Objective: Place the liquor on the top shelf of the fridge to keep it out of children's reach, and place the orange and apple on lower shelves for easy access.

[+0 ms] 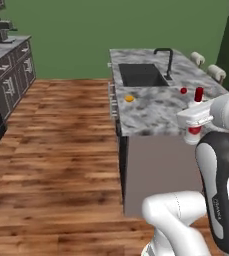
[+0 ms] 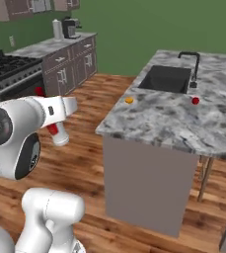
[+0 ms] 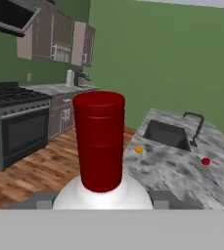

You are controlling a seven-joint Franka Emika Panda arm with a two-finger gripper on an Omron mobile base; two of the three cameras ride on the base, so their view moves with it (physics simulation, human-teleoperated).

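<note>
bottle (image 3: 101, 146): the liquor, red cap up and upright, carried in the air off the near side of the sink; in the hand view the cap rises straight ahead with the white shoulder below it, so the hold looks to be high on the body, leaving the neck free.
tool (image 1: 196, 131): closed around the bottle's body, jaws part way in, as a slim bottle would need; the red label band shows just under the white hand in both base views.
orange (image 1: 129, 98): on the tabletop just off the sink's near-left corner, loose and waiting its turn.
apple (image 1: 184, 90): on the tabletop beside the sink's right edge, near the tap, well apart from the orange.
sink (image 1: 142, 74): dark basin set in the grey stone tabletop (image 1: 151, 112), black tap (image 1: 167, 61) at its right side.
stage: bottle lifted first, probably because the top shelf is its goal; fruit untouched, fridge trip judged still ahead.
risk: a tall bottle held high on the body may tip if swung fast.
</note>
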